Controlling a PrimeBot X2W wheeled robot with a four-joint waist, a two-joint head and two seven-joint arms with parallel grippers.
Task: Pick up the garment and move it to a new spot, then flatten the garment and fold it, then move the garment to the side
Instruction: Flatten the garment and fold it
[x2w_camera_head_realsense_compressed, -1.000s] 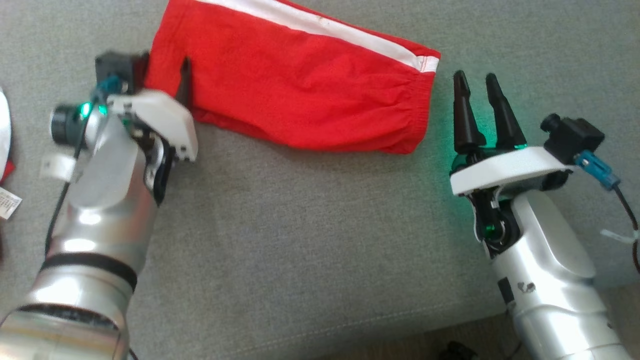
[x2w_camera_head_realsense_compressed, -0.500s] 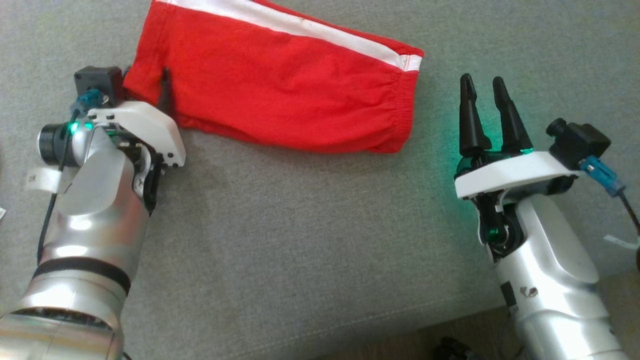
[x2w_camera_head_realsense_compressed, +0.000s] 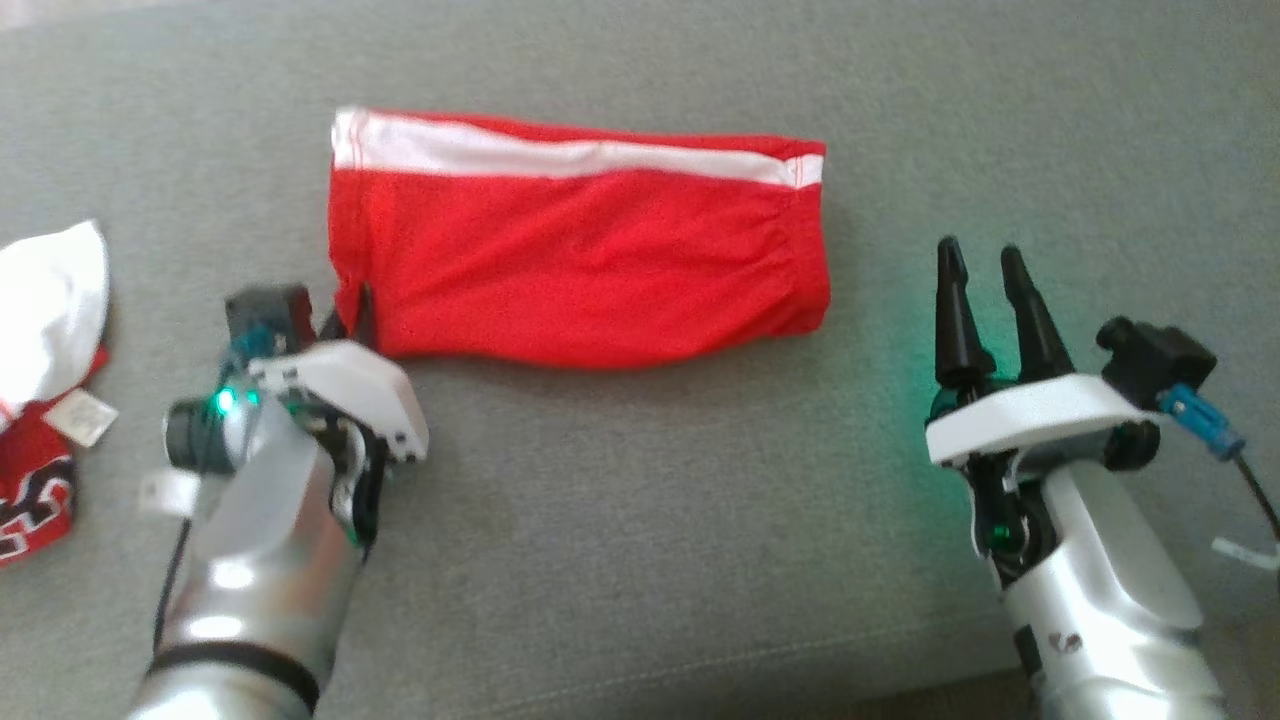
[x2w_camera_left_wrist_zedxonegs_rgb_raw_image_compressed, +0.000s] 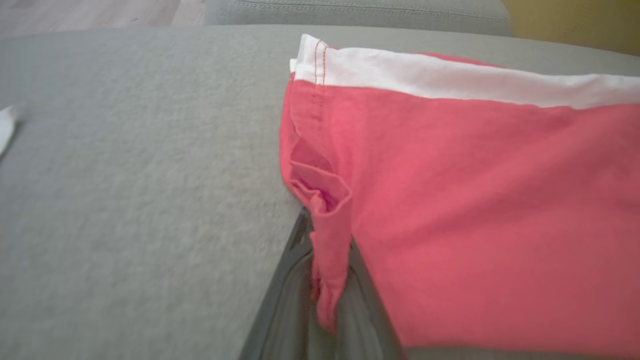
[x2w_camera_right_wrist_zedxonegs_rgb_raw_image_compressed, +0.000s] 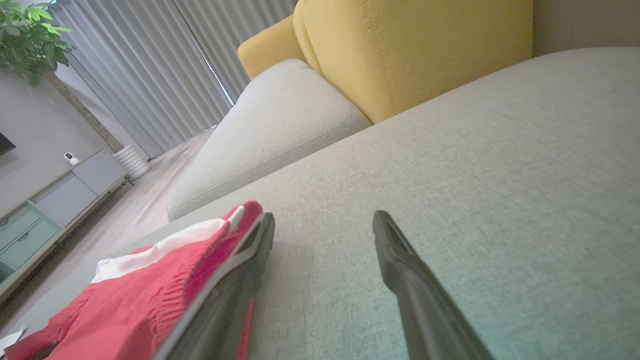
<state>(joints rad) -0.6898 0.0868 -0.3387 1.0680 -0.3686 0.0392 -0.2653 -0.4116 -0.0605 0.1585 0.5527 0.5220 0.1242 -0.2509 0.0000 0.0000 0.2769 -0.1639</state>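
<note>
I see the red knit garment (x2w_camera_head_realsense_compressed: 580, 270), a folded rectangle with 1 white stripe, flat on the grey woven sofa cushion (x2w_camera_head_realsense_compressed: 650, 520). My left jaws pinch its near-left corner; my right jaws stand apart, clear of its gathered right end.

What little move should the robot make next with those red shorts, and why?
Probably lift the left pincer a little and draw the shorts toward the robot's left. That pincer is shut on their near left corner, the shorts look folded, and the right pincer stands open, off their right end.
</note>
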